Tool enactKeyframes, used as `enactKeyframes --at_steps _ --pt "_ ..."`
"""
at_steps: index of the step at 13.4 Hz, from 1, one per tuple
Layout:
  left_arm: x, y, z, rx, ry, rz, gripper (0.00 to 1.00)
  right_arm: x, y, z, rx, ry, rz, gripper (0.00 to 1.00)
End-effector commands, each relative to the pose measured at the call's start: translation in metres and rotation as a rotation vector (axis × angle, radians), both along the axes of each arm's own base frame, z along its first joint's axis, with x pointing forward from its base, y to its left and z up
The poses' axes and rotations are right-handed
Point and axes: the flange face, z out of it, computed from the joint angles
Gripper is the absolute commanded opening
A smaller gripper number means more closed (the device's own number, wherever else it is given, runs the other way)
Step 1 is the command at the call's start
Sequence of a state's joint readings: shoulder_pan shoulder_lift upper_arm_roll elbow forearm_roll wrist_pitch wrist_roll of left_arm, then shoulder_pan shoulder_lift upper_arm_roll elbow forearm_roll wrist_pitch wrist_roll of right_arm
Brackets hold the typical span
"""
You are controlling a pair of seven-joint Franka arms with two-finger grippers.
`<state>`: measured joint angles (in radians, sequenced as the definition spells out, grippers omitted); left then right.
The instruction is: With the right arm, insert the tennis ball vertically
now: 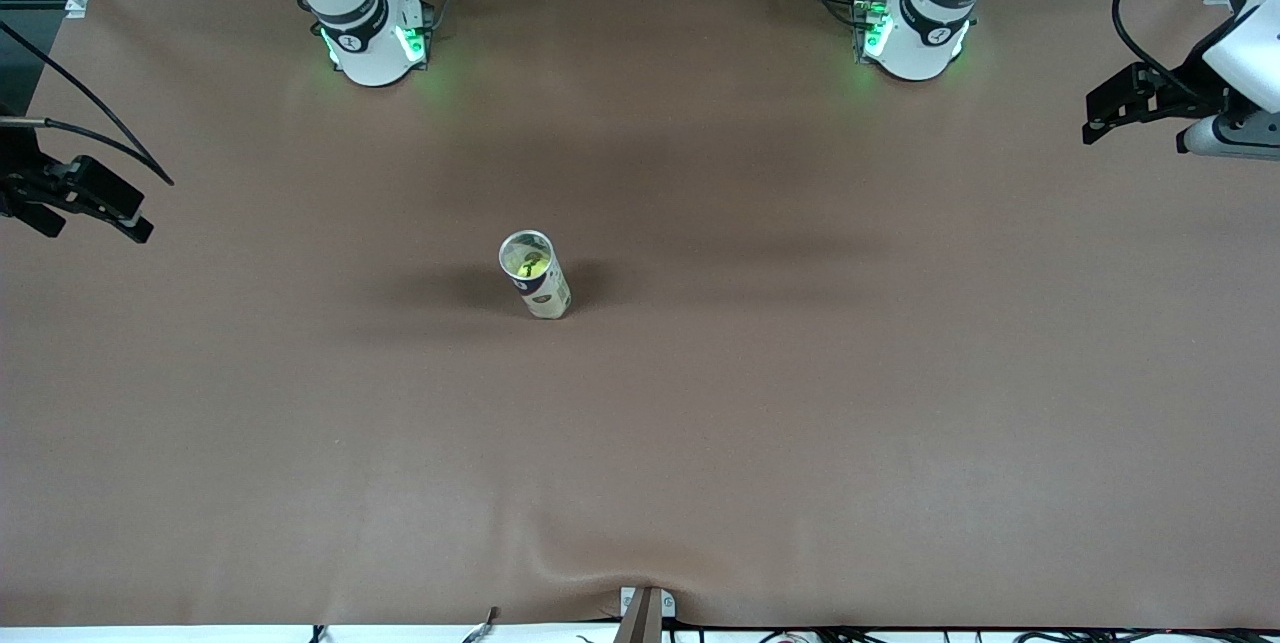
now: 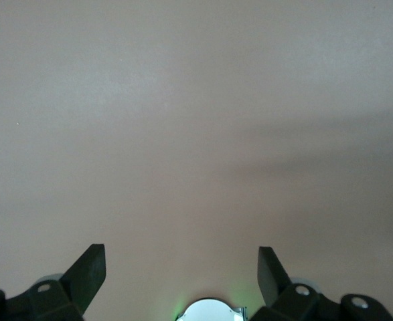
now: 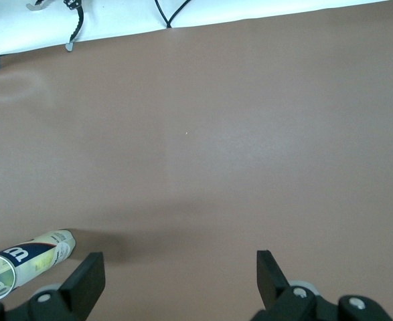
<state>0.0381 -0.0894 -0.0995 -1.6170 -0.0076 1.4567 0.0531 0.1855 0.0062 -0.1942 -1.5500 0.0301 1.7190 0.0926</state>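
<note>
Brown table [image 1: 800, 403]: upright can [image 1: 537, 278] mid-table, ball [image 1: 528, 266] inside. Left gripper [image 2: 181, 271] and right gripper [image 3: 180, 273] wait at their table ends, jaws wide, empty.

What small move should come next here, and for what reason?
Probably none beyond keeping both arms parked. The tennis ball already sits inside the upright can, and the right gripper, open and empty, hangs at the right arm's end of the table; the left gripper, open, waits at the left arm's end.

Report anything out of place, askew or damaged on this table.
Nothing stands out. The tennis ball can stands upright with a ball inside. Left gripper and right gripper wait open at the table's ends.
</note>
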Motion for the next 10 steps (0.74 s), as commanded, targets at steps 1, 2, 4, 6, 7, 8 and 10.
enactKeyframes --at_steps 1,2,4,6,7,8,10 --pt "-0.0023 -0.0039 0.0071 0.006 0.009 0.028 1.00 -0.0066 -0.0027 0.0019 -0.016 -0.005 -0.003 1.00" --pt "-0.0029 -0.0047 0.0079 0.006 0.007 0.033 1.00 -0.0067 -0.0031 0.0025 -0.020 -0.005 -0.003 1.00" --pt "-0.0035 -0.0047 0.0085 0.006 0.007 0.033 1.00 -0.0073 -0.0032 0.0019 -0.056 0.001 0.043 1.00" --pt "-0.0053 -0.0070 0.0074 0.008 0.021 0.035 1.00 -0.0086 -0.0059 0.0019 -0.059 0.012 0.058 1.00" --pt "-0.0068 -0.0102 0.0066 0.010 0.031 0.029 1.00 -0.0091 -0.0077 0.0028 -0.057 0.010 0.045 1.00" --pt "-0.0069 -0.0102 0.0064 0.010 0.033 0.029 1.00 -0.0091 -0.0095 0.0043 -0.049 0.007 0.033 1.00" --pt "-0.0069 -0.0102 0.0064 0.010 0.033 0.029 1.00 -0.0090 -0.0125 0.0051 -0.038 0.004 0.002 1.00"
